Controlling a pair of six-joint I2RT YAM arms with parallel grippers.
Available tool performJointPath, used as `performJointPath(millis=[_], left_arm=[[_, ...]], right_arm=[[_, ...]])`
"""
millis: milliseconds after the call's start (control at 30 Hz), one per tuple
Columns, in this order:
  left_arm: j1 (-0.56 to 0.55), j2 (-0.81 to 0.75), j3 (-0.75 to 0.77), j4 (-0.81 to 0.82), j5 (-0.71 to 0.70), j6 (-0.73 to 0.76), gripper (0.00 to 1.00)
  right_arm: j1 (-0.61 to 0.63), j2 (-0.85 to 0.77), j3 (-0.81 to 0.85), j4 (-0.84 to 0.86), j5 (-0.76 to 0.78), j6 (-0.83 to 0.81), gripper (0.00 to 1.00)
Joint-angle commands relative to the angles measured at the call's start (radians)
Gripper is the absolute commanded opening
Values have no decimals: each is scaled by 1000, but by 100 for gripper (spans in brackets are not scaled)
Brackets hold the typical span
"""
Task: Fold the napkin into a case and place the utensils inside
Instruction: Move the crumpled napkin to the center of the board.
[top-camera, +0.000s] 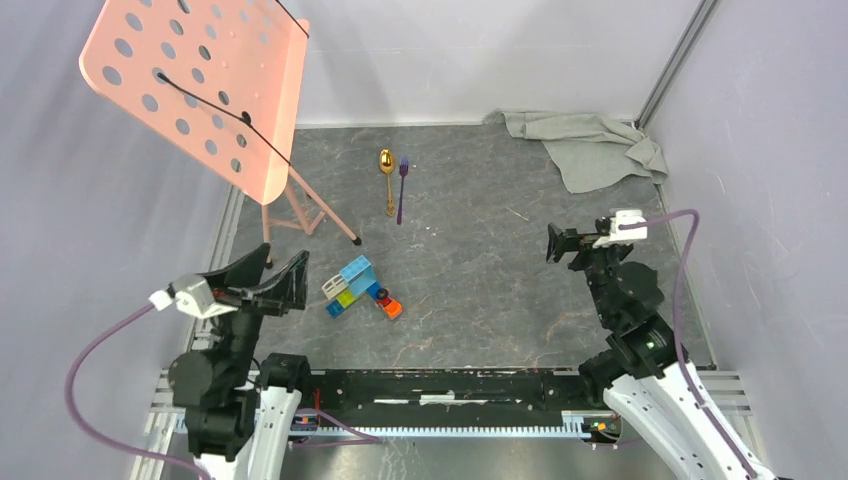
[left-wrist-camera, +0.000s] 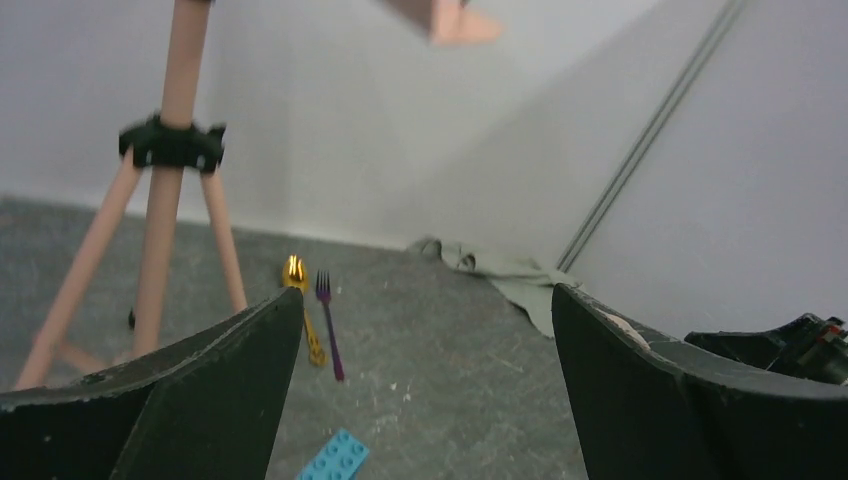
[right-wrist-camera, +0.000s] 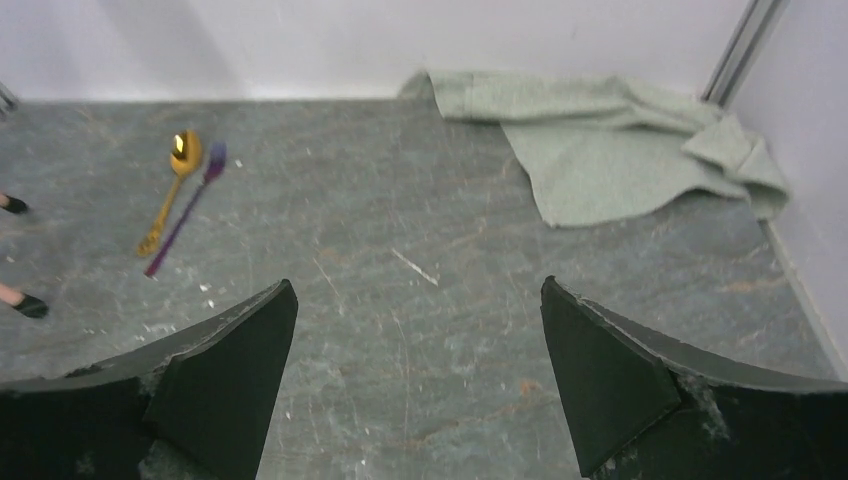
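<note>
Item 1. Left gripper (top-camera: 285, 256): nearest, to the near left of the toy blocks (top-camera: 358, 285) as seen from above. Jaws spread wide, released, nothing between them. It hangs above the table (top-camera: 480, 290) and faces across it towards the far right.

Item 2. Right gripper (top-camera: 562, 240): to the right of the blocks, well apart from them. Jaws likewise spread wide, with only bare table between them in its wrist view. It is raised off the surface.

Item 3. Toy blocks: a small cluster in blue, white, yellow-green, red and orange, lying on the grey marbled table between the two grippers and closer to the left one.

Item 4. Pink stand (top-camera: 200, 90): a perforated tray tilted on thin legs, left of and beyond the blocks. One black-tipped foot rests just beyond them.

Item 5. Gold spoon (top-camera: 387, 180): flat on the table straight beyond the blocks, bowl at the far end and handle towards them.

Item 6. Purple fork (top-camera: 402, 190): just beside the spoon on its right, roughly parallel, tines at the far end. Whether the two touch cannot be told.

Item 7. Napkin (top-camera: 590, 145): grey-green cloth, far beyond and to the right of the blocks, bunched and rumpled in the back right corner against the walls. It is not folded and lies well apart from the spoon and fork.
</note>
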Motion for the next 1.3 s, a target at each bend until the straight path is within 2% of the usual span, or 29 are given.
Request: performJointPath(millis=[0, 100, 167, 333, 500, 633, 800, 867, 967, 1067, 1233, 1267], left_arm=[[6, -67, -101, -59, -112, -192, 100], [6, -59, -175, -54, -141, -276, 100], [6, -54, -235, -2, -110, -309, 100], [5, -33, -315, 84, -52, -321, 100], [6, -18, -337, 94, 6, -314, 100], [6, -17, -338, 83, 55, -318, 100], [-25, 17, -337, 79, 147, -284, 100], [-50, 41, -337, 77, 170, -266, 100], [-83, 92, -346, 127, 249, -257, 100], [-101, 187, -356, 224, 344, -258, 100], [-113, 420, -319, 372, 475, -253, 100], [-128, 466, -309, 390, 480, -251, 100]], right_arm=[[3, 95, -71, 92, 63, 58, 98], [2, 199, -114, 199, 97, 82, 98], [3, 308, -121, 268, 136, 116, 98], [-60, 597, -77, 437, 191, 264, 98], [-280, 932, -1, 661, -11, 471, 98], [-437, 1206, 162, 721, -166, 588, 93], [-608, 1415, 273, 757, -227, 724, 91], [-656, 1474, 320, 753, -245, 728, 96], [-709, 1546, 418, 705, -238, 679, 97], [-753, 1612, 486, 722, -270, 673, 98], [-759, 1761, 695, 620, -294, 650, 98], [-759, 1795, 746, 585, -305, 653, 95]])
